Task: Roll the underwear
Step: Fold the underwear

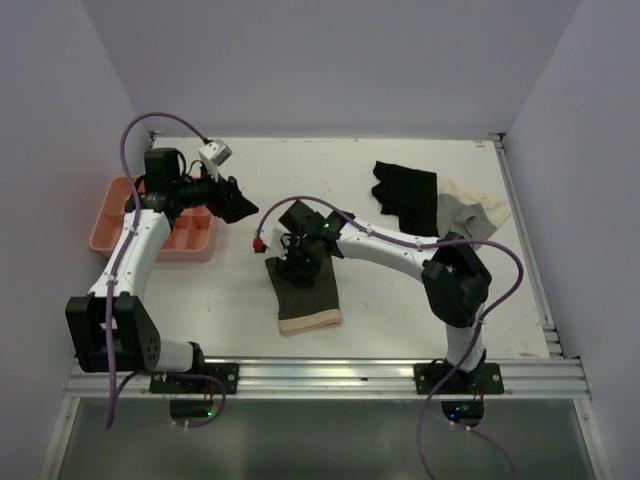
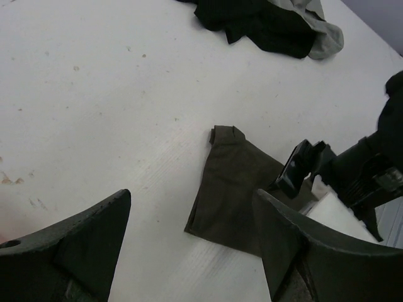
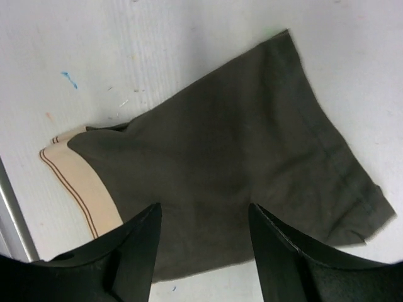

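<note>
Dark brown soft fabric underwear [image 1: 308, 297] with beige waistband lies flat. Spread wide, the right tool [image 1: 297, 262] hangs over its far hem, likely to start rolling; the left tool [image 1: 240, 203], also wide, hovers beyond.

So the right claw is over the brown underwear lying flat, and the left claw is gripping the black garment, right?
Not quite. The left wrist view shows the left gripper open and empty; the black garment lies apart from it, farther across the table. The right gripper is indeed over the flat brown underwear.
</note>
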`<state>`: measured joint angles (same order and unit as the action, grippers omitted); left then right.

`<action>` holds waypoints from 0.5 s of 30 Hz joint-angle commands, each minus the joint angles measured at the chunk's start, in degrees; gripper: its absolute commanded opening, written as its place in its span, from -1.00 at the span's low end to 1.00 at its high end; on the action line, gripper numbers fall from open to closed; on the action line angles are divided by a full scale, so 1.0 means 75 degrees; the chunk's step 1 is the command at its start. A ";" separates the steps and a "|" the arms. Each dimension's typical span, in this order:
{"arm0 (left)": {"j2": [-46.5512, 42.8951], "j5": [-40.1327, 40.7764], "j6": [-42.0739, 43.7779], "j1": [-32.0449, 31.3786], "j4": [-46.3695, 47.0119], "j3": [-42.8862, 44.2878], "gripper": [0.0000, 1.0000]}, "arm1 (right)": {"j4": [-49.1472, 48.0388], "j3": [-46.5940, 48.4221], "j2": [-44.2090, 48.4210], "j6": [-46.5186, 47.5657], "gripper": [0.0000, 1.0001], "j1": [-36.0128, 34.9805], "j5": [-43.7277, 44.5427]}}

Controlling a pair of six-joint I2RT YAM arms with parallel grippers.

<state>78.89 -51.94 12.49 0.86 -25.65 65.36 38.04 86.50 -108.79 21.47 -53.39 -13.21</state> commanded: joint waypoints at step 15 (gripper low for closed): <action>-0.0113 0.0033 -0.0646 0.0869 0.0700 0.0344 0.66 | 0.0801 0.0995 -0.3166 -0.2016 -0.01 -0.0429 0.0507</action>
<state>80.75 -55.05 9.39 7.11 -24.51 67.51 42.74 96.31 -125.14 17.91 -56.93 -9.65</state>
